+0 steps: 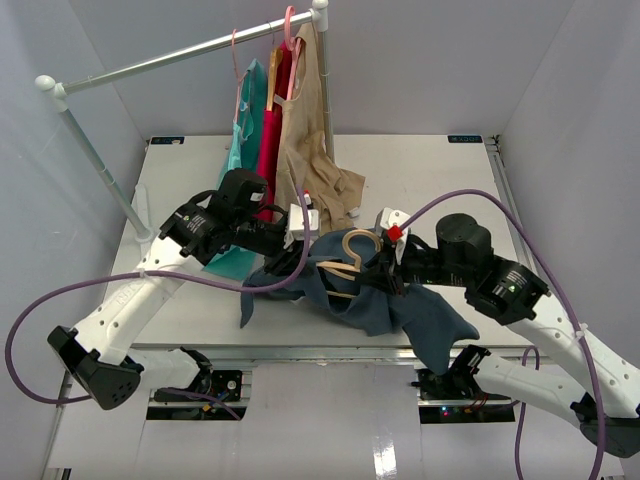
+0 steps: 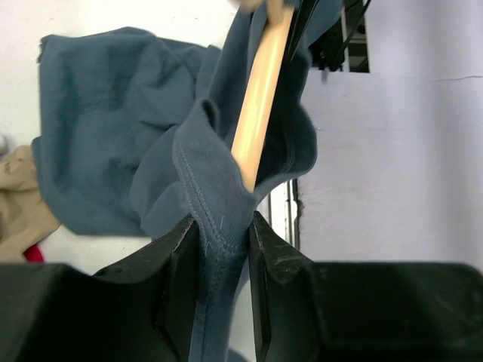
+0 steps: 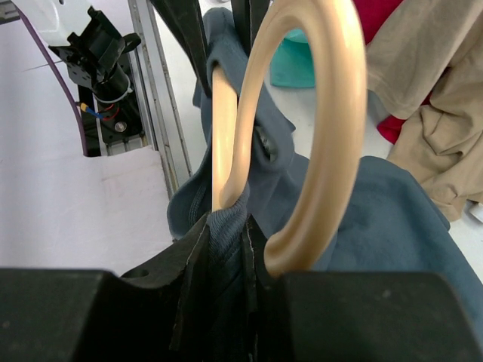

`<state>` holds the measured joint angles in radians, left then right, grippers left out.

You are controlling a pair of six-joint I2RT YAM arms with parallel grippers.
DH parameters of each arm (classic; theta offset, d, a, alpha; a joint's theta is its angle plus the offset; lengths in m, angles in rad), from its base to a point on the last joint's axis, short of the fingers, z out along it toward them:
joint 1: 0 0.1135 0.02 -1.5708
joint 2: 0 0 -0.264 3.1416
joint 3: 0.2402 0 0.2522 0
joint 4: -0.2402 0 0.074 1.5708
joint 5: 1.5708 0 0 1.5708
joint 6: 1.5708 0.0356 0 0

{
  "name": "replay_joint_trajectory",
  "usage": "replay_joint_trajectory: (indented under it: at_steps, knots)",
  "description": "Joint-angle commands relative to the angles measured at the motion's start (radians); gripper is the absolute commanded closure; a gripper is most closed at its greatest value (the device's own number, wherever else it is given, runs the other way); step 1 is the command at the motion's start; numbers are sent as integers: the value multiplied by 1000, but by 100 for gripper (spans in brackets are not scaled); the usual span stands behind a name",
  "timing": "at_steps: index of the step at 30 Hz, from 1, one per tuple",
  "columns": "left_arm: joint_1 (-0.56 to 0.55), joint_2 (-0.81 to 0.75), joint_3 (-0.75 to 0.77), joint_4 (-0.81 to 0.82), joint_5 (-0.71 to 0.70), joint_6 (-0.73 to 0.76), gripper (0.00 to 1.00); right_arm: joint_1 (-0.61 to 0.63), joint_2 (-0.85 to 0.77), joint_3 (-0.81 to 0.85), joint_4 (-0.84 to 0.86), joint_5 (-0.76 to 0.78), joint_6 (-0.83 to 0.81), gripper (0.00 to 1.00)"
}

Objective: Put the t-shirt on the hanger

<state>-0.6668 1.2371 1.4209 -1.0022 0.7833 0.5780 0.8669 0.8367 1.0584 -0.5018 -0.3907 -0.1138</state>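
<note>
— White counter point(image 1: 440, 170) below us, pale walls around, and at the back a rack point(image 1: 180, 52) carrying a teal garment point(image 1: 240, 140), a red garment point(image 1: 270, 150) and a beige garment point(image 1: 305, 150). Where do we have the t-shirt point(image 1: 430, 315)?

— It hangs between our two arms above the near half of the counter, partly draped on it. Our left pincer point(image 2: 223, 234) is closed on a stitched edge of the cloth; our right pincer point(image 3: 226, 237) is closed on a ribbed edge, we think the collar.

— And the hanger point(image 1: 352, 243)?

— Its hook stands just beside the right pincer, so the right arm is nearer to it. Its long axis runs from the right pincer toward the left one, and the tip of one wooden arm sits inside the cloth, just beyond the left pincer.

— Does the right pincer pinch the wood also?

— We cannot tell. We judge the next move must pull the cloth along this axis, over the tip. No container is involved here.
</note>
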Motion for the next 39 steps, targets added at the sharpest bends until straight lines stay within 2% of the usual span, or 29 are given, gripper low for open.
replay_joint_trajectory:
  at_steps: [1, 3, 4, 6, 8, 17, 20, 23, 25, 28, 39]
  knots:
    - [-41, 56, 25, 41, 109, -45, 60, 9, 36, 62, 162, -4, -18, 92]
    - [-48, 69, 30, 38, 105, -47, 62, 9, 42, 64, 168, 8, -17, 92]
    - [-55, 79, 30, 31, 96, -43, 66, 9, 46, 63, 171, 20, -18, 92]
    - [-60, 85, 27, 24, 83, -31, 92, 9, 43, 56, 177, 48, -21, 92]
    - [-62, 83, 20, 26, 76, -32, 100, 9, 32, 45, 181, 62, -26, 92]
    - [-63, 61, 29, 73, 20, -111, 100, 10, -4, 11, 182, 88, -47, 92]
    - [-63, 52, 29, 93, -28, -152, 100, 9, -11, -3, 172, 144, -30, 79]
    - [-63, 23, 9, 136, -149, -208, 100, 9, -49, -44, 140, 267, 26, 63]
    - [-63, -9, -14, 164, -239, -243, 100, 9, -99, -86, 139, 369, 49, 57]
    - [-63, -60, -44, 200, -308, -272, 100, 10, -161, -146, 135, 477, 75, 53]
    - [-63, -171, -126, 264, -346, -298, 100, 10, -206, -103, 91, 527, 106, 41]
